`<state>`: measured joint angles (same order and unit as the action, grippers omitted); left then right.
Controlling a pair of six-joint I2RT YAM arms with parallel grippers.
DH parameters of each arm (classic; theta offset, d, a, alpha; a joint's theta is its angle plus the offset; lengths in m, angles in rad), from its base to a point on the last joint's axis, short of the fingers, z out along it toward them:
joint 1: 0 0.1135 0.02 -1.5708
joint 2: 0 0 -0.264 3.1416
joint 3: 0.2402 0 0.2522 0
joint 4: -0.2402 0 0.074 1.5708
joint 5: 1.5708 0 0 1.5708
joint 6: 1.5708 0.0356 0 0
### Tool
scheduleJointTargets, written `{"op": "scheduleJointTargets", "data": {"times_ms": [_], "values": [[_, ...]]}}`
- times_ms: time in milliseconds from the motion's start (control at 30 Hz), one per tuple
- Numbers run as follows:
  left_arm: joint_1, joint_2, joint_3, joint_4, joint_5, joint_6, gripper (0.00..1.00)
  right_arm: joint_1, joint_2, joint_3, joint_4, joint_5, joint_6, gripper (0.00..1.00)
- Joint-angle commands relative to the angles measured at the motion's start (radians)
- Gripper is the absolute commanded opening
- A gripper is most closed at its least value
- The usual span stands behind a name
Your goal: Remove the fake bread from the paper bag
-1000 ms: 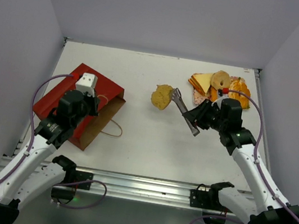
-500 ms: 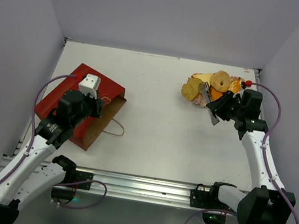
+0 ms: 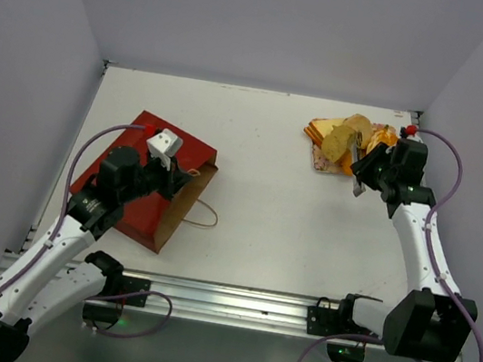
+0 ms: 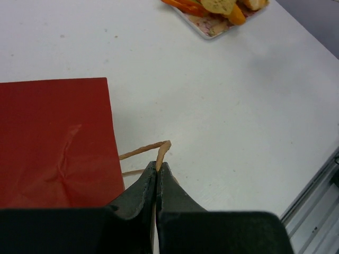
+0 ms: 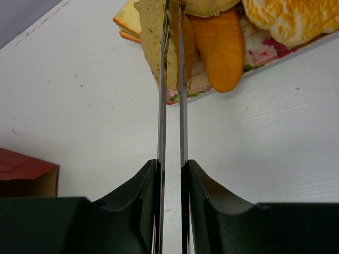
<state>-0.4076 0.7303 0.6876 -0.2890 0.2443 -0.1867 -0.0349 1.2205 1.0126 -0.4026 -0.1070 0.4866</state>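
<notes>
Two grips: left pincer (image 4: 158, 167) pinches the handle (image 4: 139, 152) of the paper bag (image 4: 53, 143) at nine o'clock; right pincer (image 5: 172, 53) clamps metal tongs holding a bread slice (image 5: 151, 37) over the crowded tray (image 5: 265, 55) at two o'clock. Its wrist view and the top view show that.

Light: bright, even, diffuse, from overhead. Shadows: soft, faint, close under the arms (image 3: 416, 236) on the white table (image 3: 254, 220). Top view: sharp. Wrist views: near edge dark, slightly soft.
</notes>
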Motion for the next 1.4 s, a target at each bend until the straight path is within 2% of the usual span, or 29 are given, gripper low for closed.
{"op": "scheduleJointTargets", "data": {"times_ms": [0, 67, 300, 333, 367, 467, 500, 800, 967, 1167, 1300, 1367], "values": [[-0.026, 0.024, -0.010, 0.071, 0.144, 0.047, 0.00, -0.005, 0.022, 0.004, 0.064, 0.033, -0.019, 0.13], [-0.039, 0.030, -0.014, 0.085, 0.209, 0.079, 0.00, -0.005, 0.042, 0.000, 0.082, 0.026, -0.017, 0.13], [-0.080, 0.076, -0.017, 0.103, 0.260, 0.115, 0.00, -0.005, 0.057, -0.028, 0.119, 0.007, -0.010, 0.17], [-0.088, 0.092, -0.008, 0.100, 0.272, 0.127, 0.00, -0.005, 0.057, -0.029, 0.117, 0.012, -0.013, 0.19], [-0.105, 0.107, -0.002, 0.096, 0.276, 0.134, 0.00, -0.005, 0.057, -0.031, 0.117, 0.013, -0.014, 0.27], [-0.138, 0.200, 0.048, 0.062, 0.279, 0.174, 0.00, -0.005, 0.048, -0.040, 0.116, 0.021, -0.014, 0.40], [-0.145, 0.222, 0.067, 0.048, 0.268, 0.181, 0.00, -0.006, 0.047, -0.042, 0.114, 0.021, -0.014, 0.42], [-0.155, 0.368, 0.295, -0.110, 0.156, 0.309, 0.00, -0.007, 0.011, -0.020, 0.076, 0.023, -0.022, 0.45], [-0.171, 0.403, 0.309, -0.111, 0.204, 0.360, 0.00, -0.007, -0.045, -0.022, 0.042, 0.015, -0.037, 0.45], [-0.224, 0.455, 0.314, -0.127, 0.159, 0.395, 0.00, -0.005, -0.116, 0.000, -0.027, -0.062, -0.114, 0.44], [-0.238, 0.471, 0.328, -0.130, 0.067, 0.391, 0.00, -0.003, -0.150, -0.005, -0.035, -0.146, -0.137, 0.43], [-0.238, 0.468, 0.334, -0.124, -0.034, 0.369, 0.00, 0.003, -0.148, -0.002, -0.050, -0.195, -0.154, 0.43]]}}
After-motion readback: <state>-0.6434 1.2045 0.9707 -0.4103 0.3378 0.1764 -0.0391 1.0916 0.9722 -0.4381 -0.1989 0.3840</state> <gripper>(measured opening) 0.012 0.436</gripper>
